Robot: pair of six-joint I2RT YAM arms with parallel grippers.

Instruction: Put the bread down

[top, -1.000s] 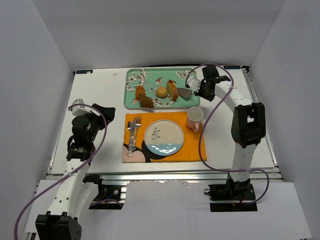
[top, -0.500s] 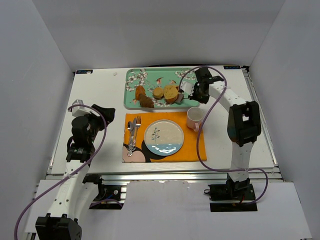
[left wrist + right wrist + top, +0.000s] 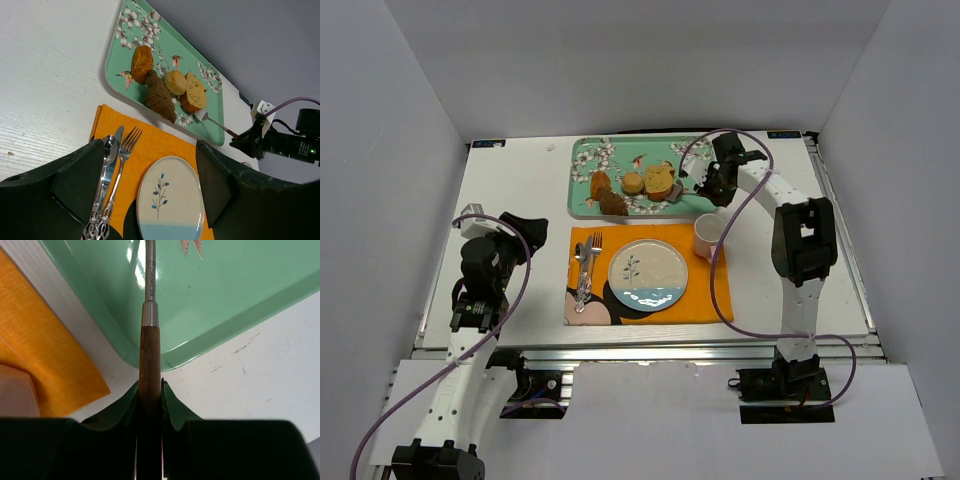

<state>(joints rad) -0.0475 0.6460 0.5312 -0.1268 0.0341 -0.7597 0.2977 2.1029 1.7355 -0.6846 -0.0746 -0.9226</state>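
Left arm (image 3: pixel 483 265), right arm (image 3: pixel 803 240): white link shells, black joint housings. Black bases (image 3: pixel 780 385) at 6 o'clock. One purple cable (image 3: pixel 294 101) per arm, looped. Fingers (image 3: pixel 75 185) matte black, angular, faceted.

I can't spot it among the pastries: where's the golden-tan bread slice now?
In the top view the bread slice sits on the mint-green floral tray at the far side, just right of the small pale bun.

The flat bread slice (image 3: pixel 660 181) is golden-tan, speckled, with a darker brown crust rim; rectangular mint-green tray (image 3: pixel 585 160): white blossoms, reddish birds; orange cloth placemat (image 3: pixel 700 300): black and pink at its near-left corner; round cream plate (image 3: pixel 665 262): dark leaf sprig, pale blue band; wood-handled metal spatula (image 3: pixel 149 355): brown grip, silver shaft
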